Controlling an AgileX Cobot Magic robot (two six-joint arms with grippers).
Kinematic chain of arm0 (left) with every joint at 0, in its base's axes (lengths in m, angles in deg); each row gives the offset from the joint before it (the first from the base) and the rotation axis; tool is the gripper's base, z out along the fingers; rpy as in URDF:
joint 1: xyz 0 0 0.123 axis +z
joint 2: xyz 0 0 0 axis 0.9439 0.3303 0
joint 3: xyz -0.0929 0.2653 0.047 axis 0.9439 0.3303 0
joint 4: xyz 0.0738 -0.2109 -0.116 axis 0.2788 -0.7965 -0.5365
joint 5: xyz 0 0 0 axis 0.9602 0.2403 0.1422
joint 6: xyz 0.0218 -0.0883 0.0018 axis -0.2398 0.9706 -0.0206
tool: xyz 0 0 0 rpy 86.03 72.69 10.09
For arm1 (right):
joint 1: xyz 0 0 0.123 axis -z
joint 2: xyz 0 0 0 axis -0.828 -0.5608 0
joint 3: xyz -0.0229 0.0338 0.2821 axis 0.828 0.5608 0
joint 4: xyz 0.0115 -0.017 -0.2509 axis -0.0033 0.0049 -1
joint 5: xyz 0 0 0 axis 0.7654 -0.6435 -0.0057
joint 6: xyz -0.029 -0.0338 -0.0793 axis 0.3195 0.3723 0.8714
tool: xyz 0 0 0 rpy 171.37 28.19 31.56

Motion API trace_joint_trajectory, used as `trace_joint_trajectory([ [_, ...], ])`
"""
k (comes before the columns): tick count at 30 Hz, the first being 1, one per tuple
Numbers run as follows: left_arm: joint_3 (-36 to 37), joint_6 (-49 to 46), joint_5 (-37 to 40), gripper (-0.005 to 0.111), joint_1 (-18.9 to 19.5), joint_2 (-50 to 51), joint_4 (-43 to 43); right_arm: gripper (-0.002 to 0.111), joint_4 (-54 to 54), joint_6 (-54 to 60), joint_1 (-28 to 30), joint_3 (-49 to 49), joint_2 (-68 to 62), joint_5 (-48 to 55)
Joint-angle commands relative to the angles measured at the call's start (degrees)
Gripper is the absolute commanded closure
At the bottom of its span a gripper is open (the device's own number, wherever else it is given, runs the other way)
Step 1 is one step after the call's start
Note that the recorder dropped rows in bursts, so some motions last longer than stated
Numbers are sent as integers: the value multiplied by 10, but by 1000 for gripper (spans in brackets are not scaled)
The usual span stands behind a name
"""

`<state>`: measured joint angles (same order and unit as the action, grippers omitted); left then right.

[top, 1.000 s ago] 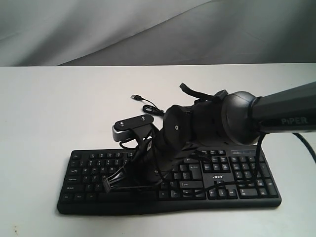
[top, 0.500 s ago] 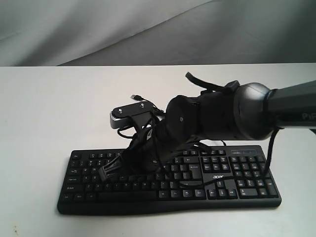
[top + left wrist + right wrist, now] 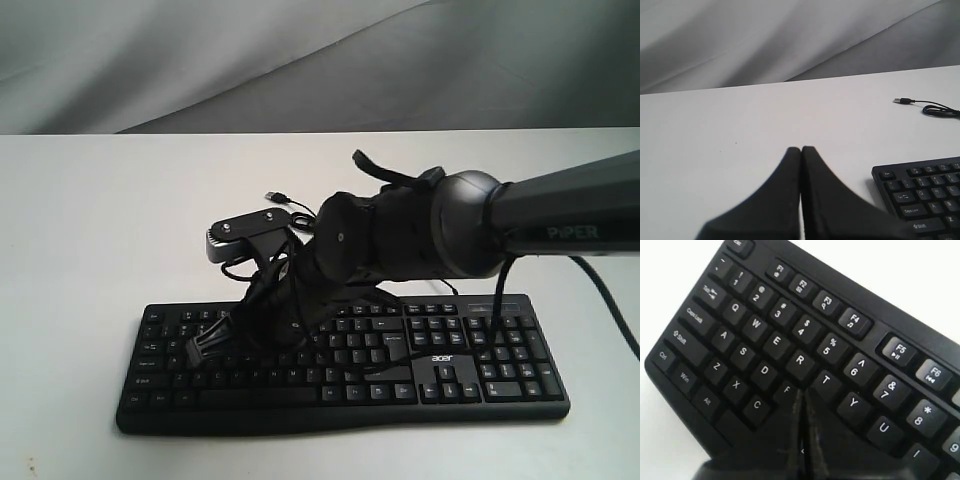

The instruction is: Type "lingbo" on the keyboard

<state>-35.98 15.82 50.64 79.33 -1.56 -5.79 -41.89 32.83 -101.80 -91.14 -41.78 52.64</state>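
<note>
The black keyboard (image 3: 490,372) with white legends and an acer logo lies on the white table near its front edge. My right arm reaches across it from the right. The right gripper (image 3: 201,352) is shut and empty, its tips low over the left half of the keys. In the right wrist view the right gripper (image 3: 802,393) points between the F and T keys of the keyboard (image 3: 765,325); the keys under its fingers are hidden, and I cannot tell if it touches one. My left gripper (image 3: 801,149) is shut and empty over bare table, beside the keyboard's (image 3: 922,187) Esc corner.
The keyboard's thin black cable ends in a loose USB plug (image 3: 277,197) on the table behind the keyboard, also seen as the USB plug (image 3: 902,101) in the left wrist view. A grey cloth backdrop (image 3: 200,60) hangs behind the white table (image 3: 90,220).
My right gripper has edged slightly leftward and toward the back of the keyboard, still over the left half. It stays shut. The keyboard has not shifted.
</note>
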Motion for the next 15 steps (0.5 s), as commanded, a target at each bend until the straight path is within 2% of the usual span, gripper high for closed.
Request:
trace_joint_trajectory([
  [1,2,2,-3,106,1,-1,-5,108,17,25,-1,-3,-7,-6],
  [15,2,2,-3,106,1,-1,-5,108,43,59,-1,-3,-7,-16],
])
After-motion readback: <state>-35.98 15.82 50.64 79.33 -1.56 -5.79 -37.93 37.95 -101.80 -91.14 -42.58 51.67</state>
